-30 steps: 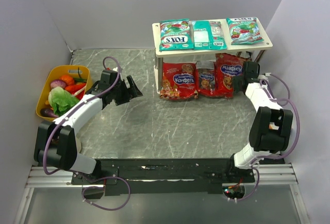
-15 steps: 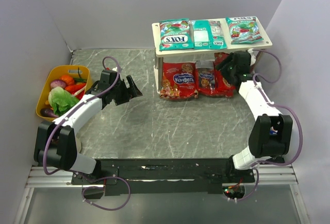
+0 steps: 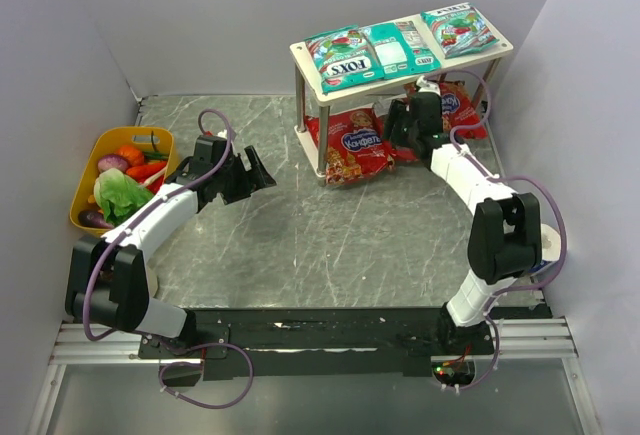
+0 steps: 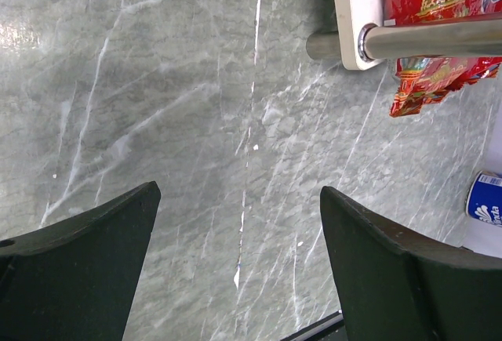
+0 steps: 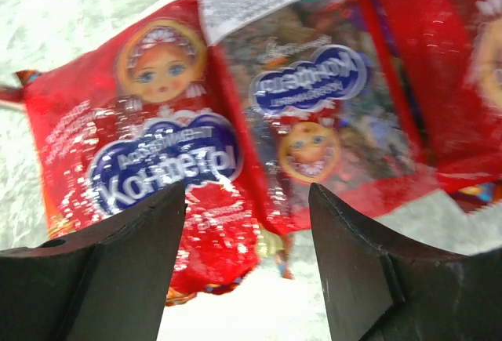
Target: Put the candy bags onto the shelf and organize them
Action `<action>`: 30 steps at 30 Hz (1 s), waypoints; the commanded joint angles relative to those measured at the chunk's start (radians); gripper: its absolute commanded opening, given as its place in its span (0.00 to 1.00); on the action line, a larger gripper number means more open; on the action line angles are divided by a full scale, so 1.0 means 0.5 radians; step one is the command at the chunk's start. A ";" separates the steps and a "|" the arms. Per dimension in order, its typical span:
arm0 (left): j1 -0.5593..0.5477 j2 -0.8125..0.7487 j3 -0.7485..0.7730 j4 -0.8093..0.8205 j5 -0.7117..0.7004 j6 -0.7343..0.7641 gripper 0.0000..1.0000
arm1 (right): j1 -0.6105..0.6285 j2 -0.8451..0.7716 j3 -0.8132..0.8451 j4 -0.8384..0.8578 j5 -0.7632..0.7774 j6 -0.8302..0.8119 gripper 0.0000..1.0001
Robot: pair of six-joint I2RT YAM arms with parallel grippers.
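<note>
My left gripper (image 4: pixel 239 200) hangs wide open and empty over the bench (image 4: pixel 157 82); my right gripper (image 5: pixel 247 192) gapes, gripping nothing, above the red candy bags (image 5: pixel 165 161) under the shelf (image 3: pixel 301 53) at one o'clock.

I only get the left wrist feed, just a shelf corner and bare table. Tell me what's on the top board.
Observer: Three teal bags lie side by side on the top board of the shelf.
Operator: Now report the right gripper.
Observer: The right gripper is open at the lower tier, over the red bags, holding nothing.
Operator: Count the red bags down there.
Observer: Three show in the right wrist view, side by side.
</note>
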 commanded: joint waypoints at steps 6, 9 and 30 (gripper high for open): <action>0.013 -0.054 0.031 0.054 -0.001 0.009 0.90 | 0.032 0.006 -0.133 0.221 -0.036 0.167 0.70; 0.013 -0.045 0.034 0.072 0.020 0.009 0.90 | 0.026 -0.046 -0.188 0.205 0.016 0.293 0.70; -0.429 0.142 0.252 1.016 -0.310 0.426 0.94 | -0.398 -0.574 -0.422 -0.015 -0.269 0.609 0.72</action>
